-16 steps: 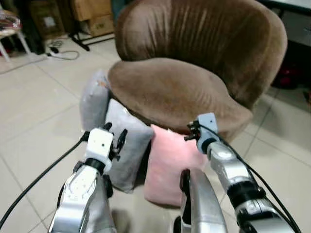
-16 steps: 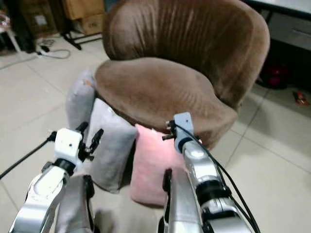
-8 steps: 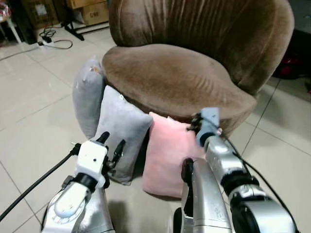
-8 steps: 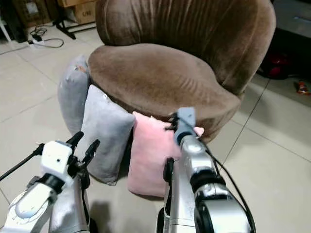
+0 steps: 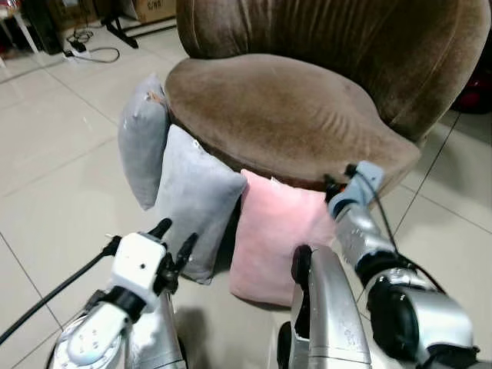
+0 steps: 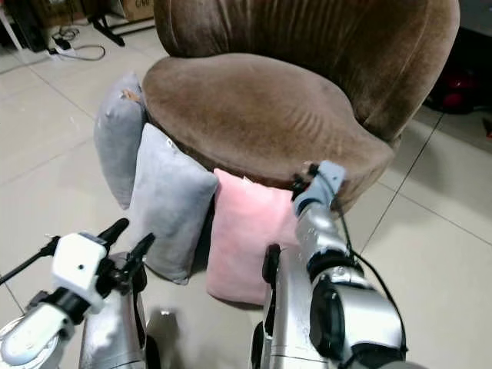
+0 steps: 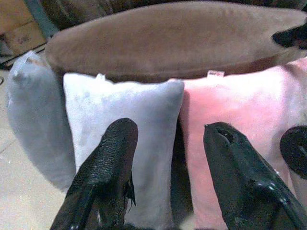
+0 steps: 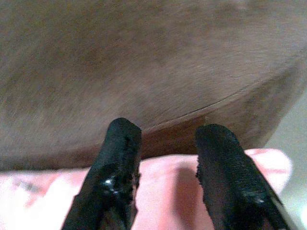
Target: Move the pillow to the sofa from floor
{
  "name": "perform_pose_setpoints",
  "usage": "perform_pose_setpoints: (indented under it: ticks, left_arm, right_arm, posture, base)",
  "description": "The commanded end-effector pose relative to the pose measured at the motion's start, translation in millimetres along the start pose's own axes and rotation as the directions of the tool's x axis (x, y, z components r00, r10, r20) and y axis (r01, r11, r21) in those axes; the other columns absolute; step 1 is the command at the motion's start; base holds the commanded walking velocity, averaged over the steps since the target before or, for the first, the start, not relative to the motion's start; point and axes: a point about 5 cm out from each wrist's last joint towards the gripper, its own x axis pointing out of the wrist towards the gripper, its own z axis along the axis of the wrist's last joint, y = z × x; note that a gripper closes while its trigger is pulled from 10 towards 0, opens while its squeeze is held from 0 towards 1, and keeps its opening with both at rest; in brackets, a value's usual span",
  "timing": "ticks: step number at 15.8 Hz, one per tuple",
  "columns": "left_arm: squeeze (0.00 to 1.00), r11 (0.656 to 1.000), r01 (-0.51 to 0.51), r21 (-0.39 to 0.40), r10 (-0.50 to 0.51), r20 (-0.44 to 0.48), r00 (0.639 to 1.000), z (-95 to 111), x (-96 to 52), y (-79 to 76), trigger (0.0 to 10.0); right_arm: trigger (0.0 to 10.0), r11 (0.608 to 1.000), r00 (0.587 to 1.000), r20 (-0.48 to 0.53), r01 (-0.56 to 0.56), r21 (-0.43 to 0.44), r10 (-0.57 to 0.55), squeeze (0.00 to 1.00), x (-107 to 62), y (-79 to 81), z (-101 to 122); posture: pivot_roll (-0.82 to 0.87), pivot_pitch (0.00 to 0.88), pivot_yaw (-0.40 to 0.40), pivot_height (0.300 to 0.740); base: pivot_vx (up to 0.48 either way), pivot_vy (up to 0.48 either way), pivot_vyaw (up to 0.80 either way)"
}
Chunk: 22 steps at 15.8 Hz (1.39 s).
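Three pillows lean upright on the floor against the front of the brown sofa (image 5: 284, 108): a grey pillow (image 5: 142, 142) at the left, a light grey pillow (image 5: 192, 204) in the middle and a pink pillow (image 5: 273, 231) at the right. My right gripper (image 8: 165, 129) is open at the pink pillow's (image 8: 163, 191) upper right corner, its fingers (image 8: 120, 143) pointing at the sofa's base just above the pillow. My left gripper (image 5: 175, 234) is open, a short way in front of the light grey pillow (image 7: 124, 110), touching nothing.
Pale tiled floor (image 5: 54, 177) spreads out to the left and right of the sofa. A power strip and cable (image 5: 84, 54) lie on the floor at the far left, near a black stand leg (image 5: 123, 31). A red object (image 6: 453, 81) sits behind the sofa on the right.
The view has closed in on the sofa and pillows. My right gripper has reached forward to the pink pillow's upper right corner. The left gripper has moved lower before the light grey pillow.
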Motion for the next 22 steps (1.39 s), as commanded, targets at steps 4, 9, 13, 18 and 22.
perform_pose_setpoints:
  ticks: [4,9,13,18,22]
  left_arm:
    - [0.0,1.0,0.009,-0.005,-0.009,-0.032,0.999,2.9,-12.5,-0.4,10.0]
    - [0.0,0.999,0.038,0.005,-0.037,-0.086,0.996,11.1,-35.6,-1.1,10.0]
    - [0.0,0.998,0.066,-0.013,-0.067,-0.14,0.988,13.1,-52.0,-1.2,10.0]
    - [0.0,0.995,0.087,-0.044,-0.093,-0.151,0.984,12.9,-52.8,-6.4,10.0]
    - [0.0,0.994,0.093,-0.051,-0.1,-0.149,0.984,12.6,-50.2,-6.3,10.0]
  right_arm:
    - [10.0,0.98,0.991,-0.022,0.132,0.147,-0.13,1.0,1.6,-19.9,4.7]
    - [10.0,0.939,0.97,-0.132,0.234,0.252,-0.206,0.0,-2.9,-30.3,-16.0]
    - [10.0,0.915,0.963,-0.206,0.233,0.329,-0.171,0.0,-6.6,-20.3,-33.4]
    - [0.0,0.883,0.965,-0.221,0.221,0.414,-0.138,0.0,-6.5,-15.1,-35.3]
    - [0.0,0.894,0.97,-0.212,0.195,0.404,-0.116,0.0,-5.4,-11.0,-32.5]
  posture:
    - [0.08,0.154,-0.026,0.391]
    - [0.17,0.198,0.017,0.391]
    - [0.19,0.213,0.024,0.391]
    - [0.18,0.2,0.009,0.391]
    - [0.18,0.191,0.008,0.391]
  base:
    - [0.0,0.0,0.0]
    - [0.0,0.0,0.0]
    - [0.0,0.0,0.0]
    - [0.0,0.0,0.0]
    - [0.0,0.0,0.0]
